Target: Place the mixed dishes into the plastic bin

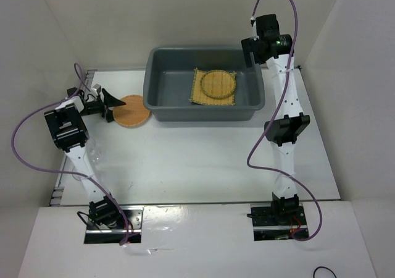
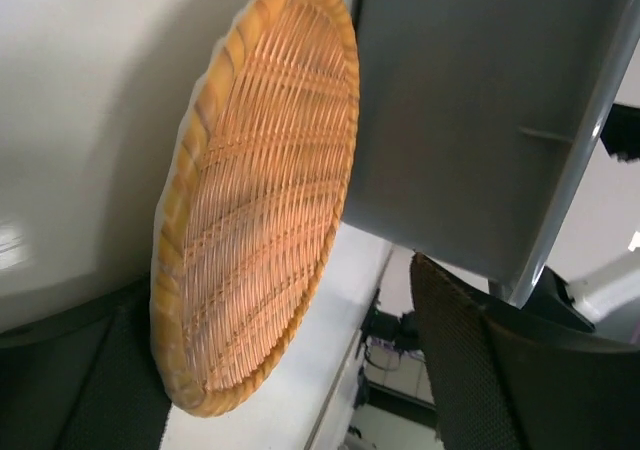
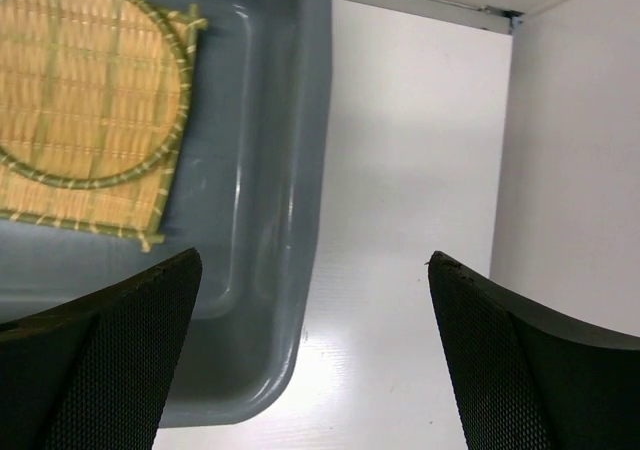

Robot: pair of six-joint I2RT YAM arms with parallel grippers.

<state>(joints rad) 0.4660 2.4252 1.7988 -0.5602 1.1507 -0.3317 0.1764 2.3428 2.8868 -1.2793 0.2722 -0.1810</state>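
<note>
Presently: round orange-brown woven bamboo tray [image 1: 131,111] flat on white table [image 1: 203,160], just left of large dark grey plastic bin [image 1: 203,114]. Left gripper [image 1: 114,107] — nearer arm, jaws spread, holding nothing — at tray's left rim; bin lies rightward. Right gripper [image 3: 315,350] spread, empty, over bin's right wall. Square tan woven mat [image 1: 199,99] and yellow round tray [image 1: 220,82] inside bin.

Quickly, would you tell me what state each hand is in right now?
Left hand: open, holding nothing.
Right hand: open, holding nothing.
</note>
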